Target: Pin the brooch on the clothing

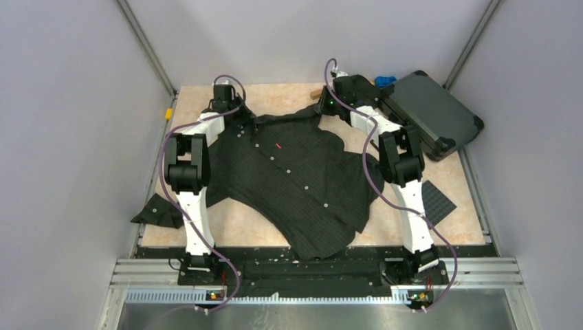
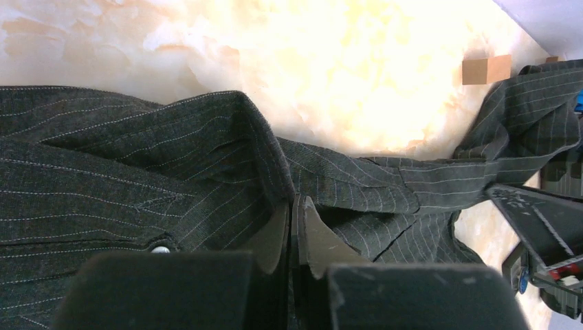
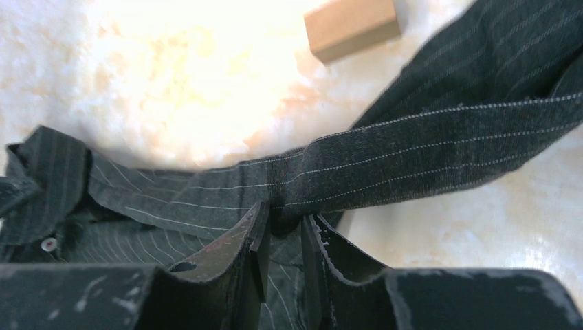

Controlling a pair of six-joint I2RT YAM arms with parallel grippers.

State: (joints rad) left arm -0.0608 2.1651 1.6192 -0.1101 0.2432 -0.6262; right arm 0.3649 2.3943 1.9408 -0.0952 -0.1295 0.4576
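The clothing [image 1: 289, 179], a black pinstriped shirt with white buttons and a small red tag [image 1: 278, 146], lies spread on the beige table. My left gripper [image 1: 230, 113] is at its back edge, left of centre. In the left wrist view this gripper [image 2: 292, 203] is shut, its fingertips pinching a fold of the shirt [image 2: 137, 158] by the collar. My right gripper [image 1: 323, 103] is at the back edge, further right. Its jaws [image 3: 282, 216] stand close together on a bunched fold below a dark band of the shirt [image 3: 412, 151]. The brooch is out of view.
A dark hard case [image 1: 430, 113] lies at the back right, with a bright-blue toy piece [image 1: 385, 80] beside it. A small wooden block [image 3: 352, 26] sits on the table beyond the shirt. A black studded mat [image 1: 436, 199] lies at the right. One sleeve hangs over the left edge [image 1: 155, 210].
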